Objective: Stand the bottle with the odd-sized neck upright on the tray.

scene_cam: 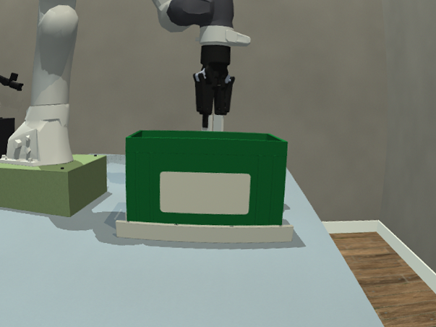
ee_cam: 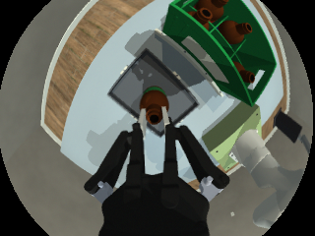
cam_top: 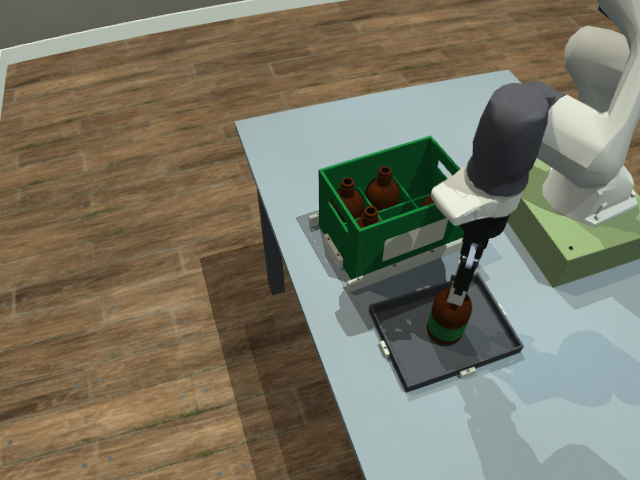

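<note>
Top view: gripper (cam_top: 456, 295) clamps the neck of the brown bottle (cam_top: 448, 319) over the dark tray (cam_top: 493, 322).
Risk: releasing before the base seats drops or topples it.

Crate (scene_cam: 205, 177) hides tray and held bottle

The arm reaches out from its base and bends down at the wrist, so the claw (cam_top: 456, 298) points almost straight downward. Its two dark fingers hang close together, nearly parallel, clamped on the neck of a brown bottle (cam_top: 449, 316). The white wrist flange sits level above the black claw body.
</note>
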Controlling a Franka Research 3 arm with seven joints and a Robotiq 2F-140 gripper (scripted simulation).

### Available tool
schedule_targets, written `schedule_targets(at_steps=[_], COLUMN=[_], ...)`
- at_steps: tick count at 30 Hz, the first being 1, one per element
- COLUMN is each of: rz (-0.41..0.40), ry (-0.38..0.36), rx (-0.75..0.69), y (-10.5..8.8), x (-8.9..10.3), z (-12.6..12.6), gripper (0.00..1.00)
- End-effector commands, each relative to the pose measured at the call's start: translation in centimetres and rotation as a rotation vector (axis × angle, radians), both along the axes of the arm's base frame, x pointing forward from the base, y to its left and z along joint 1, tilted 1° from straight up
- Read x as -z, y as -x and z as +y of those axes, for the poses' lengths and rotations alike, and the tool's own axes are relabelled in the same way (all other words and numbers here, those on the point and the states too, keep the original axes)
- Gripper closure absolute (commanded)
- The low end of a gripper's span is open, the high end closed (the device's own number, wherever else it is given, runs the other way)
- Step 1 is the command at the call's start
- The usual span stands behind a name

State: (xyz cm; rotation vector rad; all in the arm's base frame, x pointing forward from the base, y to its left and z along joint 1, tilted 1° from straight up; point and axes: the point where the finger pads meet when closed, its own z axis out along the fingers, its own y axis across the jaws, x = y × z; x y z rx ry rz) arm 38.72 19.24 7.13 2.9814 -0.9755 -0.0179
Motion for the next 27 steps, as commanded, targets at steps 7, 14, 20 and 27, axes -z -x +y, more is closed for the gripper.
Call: schedule_targets(at_steps=[7,14,20,27], rz=[-0.003,-0.003,-0.003,-0.003], ry=[-0.004,-0.004,-0.004,-0.004], rx=[-0.003,-0.003,-0.003,-0.003], y=[-0.15,-0.15,-0.15,-0.15], x=[-0.06,-0.06,-0.06,-0.06], z=[0.02,0.02,0.02,0.02], gripper=[0.0,0.0,0.0,0.0])
